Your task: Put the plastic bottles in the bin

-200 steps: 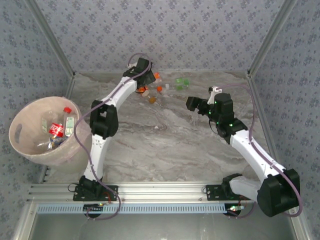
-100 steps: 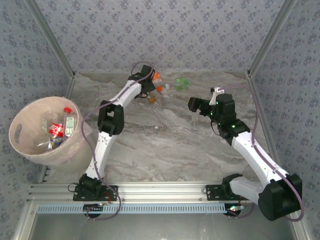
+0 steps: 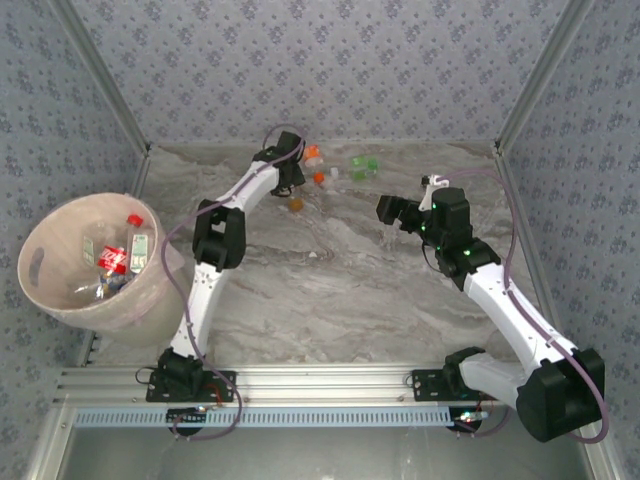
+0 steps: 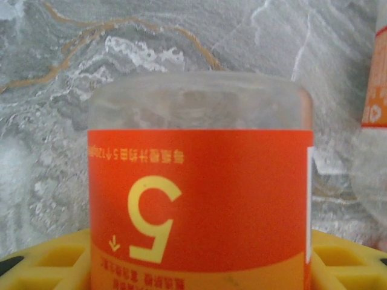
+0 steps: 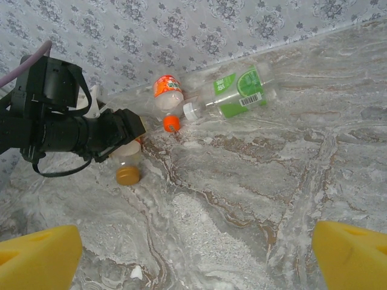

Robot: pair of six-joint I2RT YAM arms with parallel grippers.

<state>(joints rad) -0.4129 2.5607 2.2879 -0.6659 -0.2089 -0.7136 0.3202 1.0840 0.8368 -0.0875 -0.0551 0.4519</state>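
Observation:
In the left wrist view a clear plastic bottle (image 4: 199,193) with an orange-red label stands between my yellow fingers (image 4: 42,266), which press both its sides. From above, my left gripper (image 3: 290,180) is far back on the table, shut on this amber-capped bottle (image 3: 297,203). Other bottles lie beside it: an orange-capped one (image 5: 168,90) and a green-labelled one (image 5: 239,90). My right gripper (image 5: 196,260) hovers open over bare marble, to the right of them. The pale pink bin (image 3: 140,305) stands at the far left with bottles (image 3: 113,260) inside.
Patterned walls close the table at the back and both sides. A small white scrap (image 3: 316,257) lies mid-table. An orange cap and a white cap (image 5: 190,110) are on the other two bottles.
My left gripper has come down and shut on the orange-labelled bottle. The right gripper has barely shifted.

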